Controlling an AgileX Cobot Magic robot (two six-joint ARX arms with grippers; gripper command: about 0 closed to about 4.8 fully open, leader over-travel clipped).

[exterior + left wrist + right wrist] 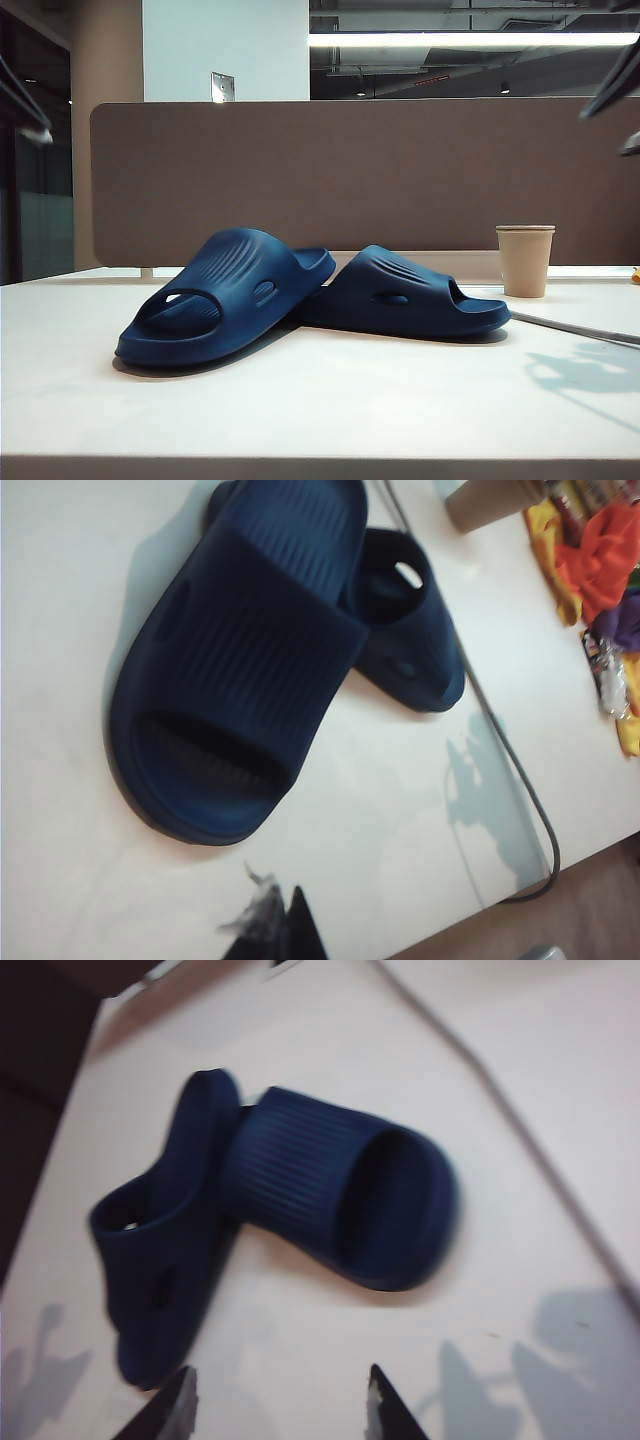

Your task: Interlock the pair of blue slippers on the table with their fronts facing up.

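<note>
The pair of blue slippers (300, 295) sits mid-bench on the off-white bench (330, 410), heels touching, the left slipper (225, 295) leaning its heel on the right slipper (410, 292). The exterior view shows the brown-grey divider panel (400, 170) behind, a paper cup (525, 260) standing well to the right, a ceiling strip light (470, 39), and dark arm parts at both upper corners. The left wrist view shows a heap of coloured cloth (600, 560) near the bench edge and a cable (510, 760) running across the surface. There the left claw (285, 930) is a blurred dark tip hovering over bare bench near a slipper's toe, pinched together with nothing in it. The right wrist view shows the right claw (280, 1405) with its two fingers standing apart, empty, above the bench near the slippers. No writing is legible.
</note>
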